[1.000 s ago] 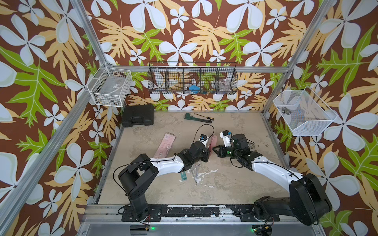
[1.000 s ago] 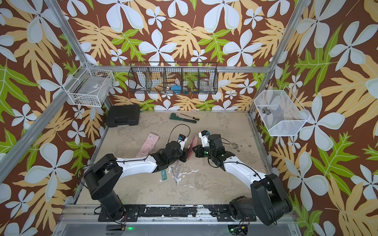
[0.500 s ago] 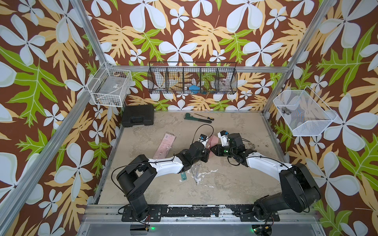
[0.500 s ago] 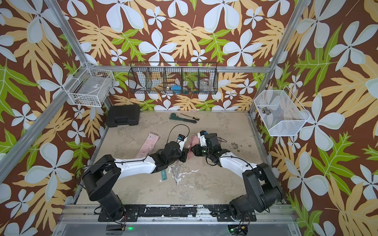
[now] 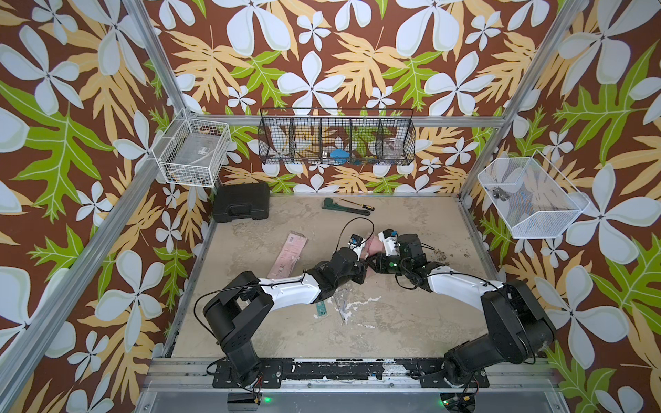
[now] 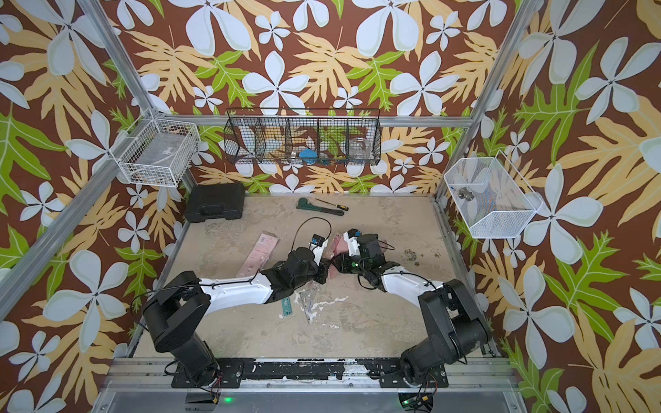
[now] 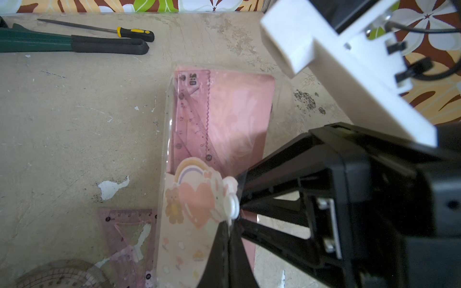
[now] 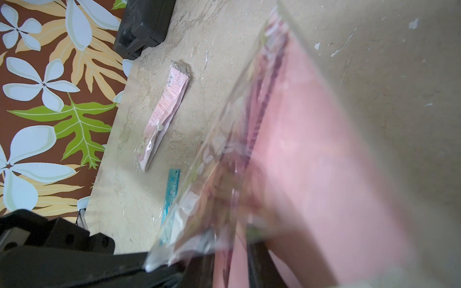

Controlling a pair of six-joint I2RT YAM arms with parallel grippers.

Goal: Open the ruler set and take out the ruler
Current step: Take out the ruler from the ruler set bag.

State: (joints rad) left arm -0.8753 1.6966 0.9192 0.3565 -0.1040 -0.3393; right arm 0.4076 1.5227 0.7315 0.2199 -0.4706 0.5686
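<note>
Nearest the front rail the table (image 5: pixel 393 332) is bare, with open room there and along its right side. Just beyond, a teal ruler (image 5: pixel 322 309) lies loose under the left forearm, with a pink set square (image 7: pixel 127 232) and a clear protractor (image 7: pixel 57 274) beside it.

At mid-table both arms meet at the ruler set (image 7: pixel 237 112), a clear pouch with a pink card. The pink ruler (image 7: pixel 194 119) is inside it. The left claw (image 7: pixel 224 249) is clamped tight on the pouch's printed end. The right claw (image 7: pixel 239 199) has its jaws slightly apart, with the pouch's edge between the tips. A second pouch (image 5: pixel 291 254) lies flat to the left.

At the back edge sit a closed black case (image 5: pixel 241 206), a wrench (image 5: pixel 343 209) and a screwdriver (image 5: pixel 357 204).

On the walls, the white wire basket (image 5: pixel 191 157) holds a clear flat pack. The black basket (image 5: pixel 336 118) has a blue thing (image 5: pixel 339 154) in its middle compartment. The mesh basket (image 5: pixel 536 218) holds a small metal piece (image 5: pixel 499 193).
</note>
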